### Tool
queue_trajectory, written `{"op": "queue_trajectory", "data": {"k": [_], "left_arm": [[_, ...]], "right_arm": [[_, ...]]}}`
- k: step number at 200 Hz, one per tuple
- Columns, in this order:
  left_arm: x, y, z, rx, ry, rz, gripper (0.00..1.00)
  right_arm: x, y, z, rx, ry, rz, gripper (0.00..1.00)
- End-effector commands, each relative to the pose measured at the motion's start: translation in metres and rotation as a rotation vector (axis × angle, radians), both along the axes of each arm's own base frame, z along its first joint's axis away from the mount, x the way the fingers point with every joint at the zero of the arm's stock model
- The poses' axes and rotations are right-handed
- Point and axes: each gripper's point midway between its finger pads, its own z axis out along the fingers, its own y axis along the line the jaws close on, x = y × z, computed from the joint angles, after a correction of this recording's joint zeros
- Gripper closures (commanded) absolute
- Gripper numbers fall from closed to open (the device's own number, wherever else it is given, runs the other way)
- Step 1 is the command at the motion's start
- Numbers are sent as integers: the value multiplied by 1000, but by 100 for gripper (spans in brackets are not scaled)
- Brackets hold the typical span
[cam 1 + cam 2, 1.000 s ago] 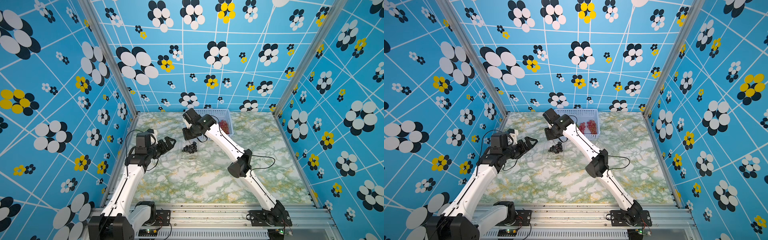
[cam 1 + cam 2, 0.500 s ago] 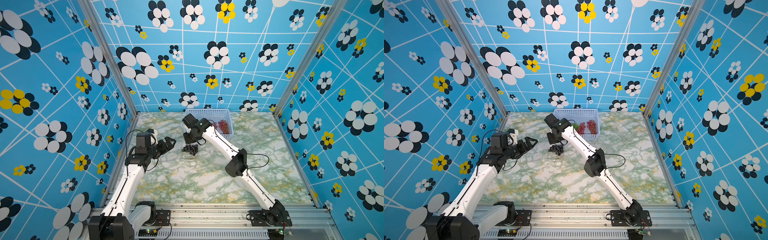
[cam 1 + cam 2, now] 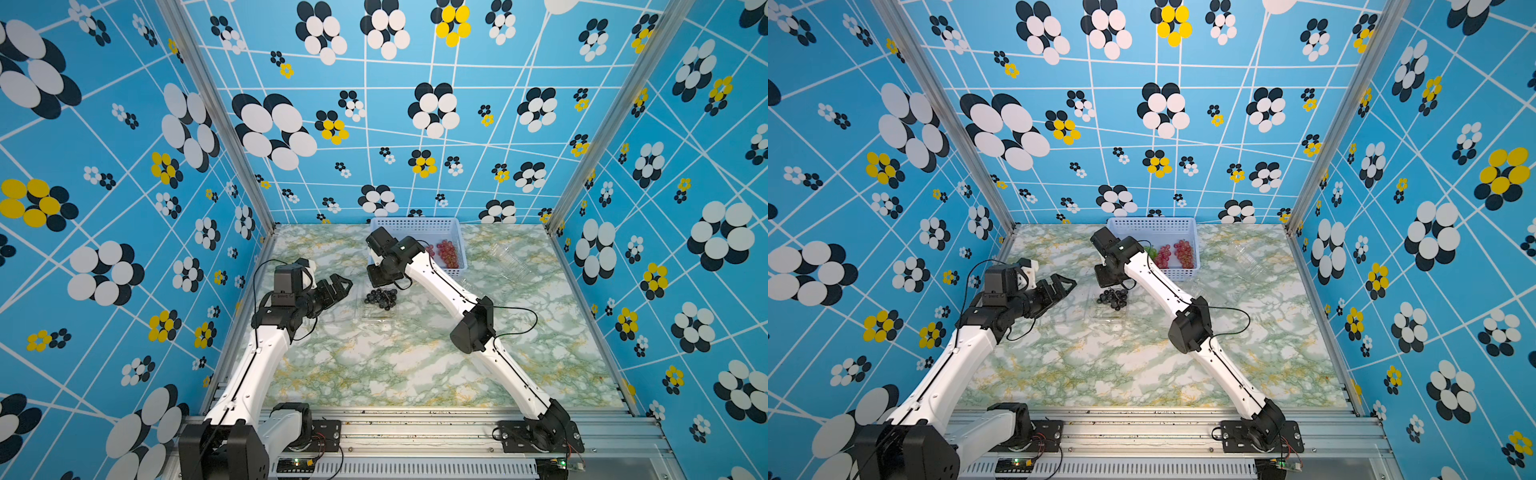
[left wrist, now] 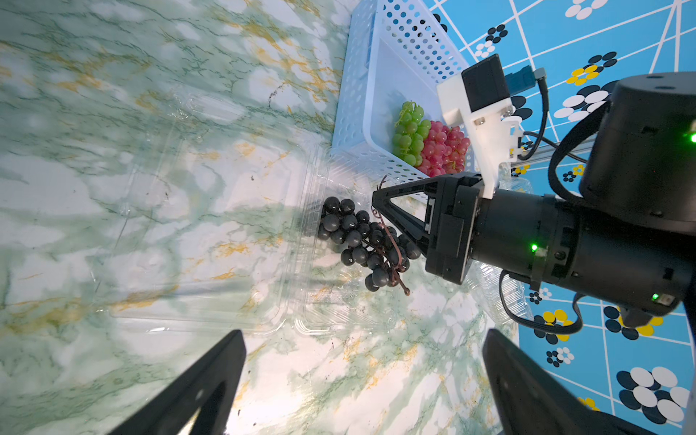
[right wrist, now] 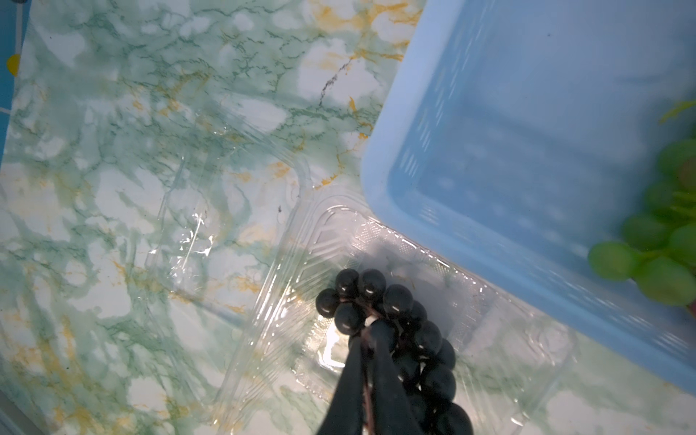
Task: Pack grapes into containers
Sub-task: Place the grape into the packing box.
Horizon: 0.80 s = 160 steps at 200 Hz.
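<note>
Now lowered into clear container point(image 3: 376, 318), centre frame: dark bunch point(image 3: 380, 299), stem pinched in right gripper point(image 5: 368, 331). Left gripper point(image 3: 341, 284) spread wide, idle. Release due, likely.

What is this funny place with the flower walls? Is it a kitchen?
Probably a robot test booth, not a kitchen: a left arm and right arm bolted to a metal rail, flower-print walls boxing in one marbled table, and grapes sitting in a basket.
</note>
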Motion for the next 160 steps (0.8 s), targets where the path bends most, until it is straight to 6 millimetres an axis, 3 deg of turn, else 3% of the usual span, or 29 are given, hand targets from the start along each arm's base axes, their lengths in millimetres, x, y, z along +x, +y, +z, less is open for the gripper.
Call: {"op": "queue_trajectory", "data": {"k": [1, 64, 160], "left_arm": [[0, 3, -6, 12, 9, -2, 1], [-2, 3, -6, 14, 8, -4, 0], [-2, 3, -7, 12, 9, -5, 0]], "right_arm": [[4, 0, 24, 40, -32, 7, 84], [6, -2, 39, 58, -56, 1, 65], [9, -8, 93, 121, -141, 12, 28]]}}
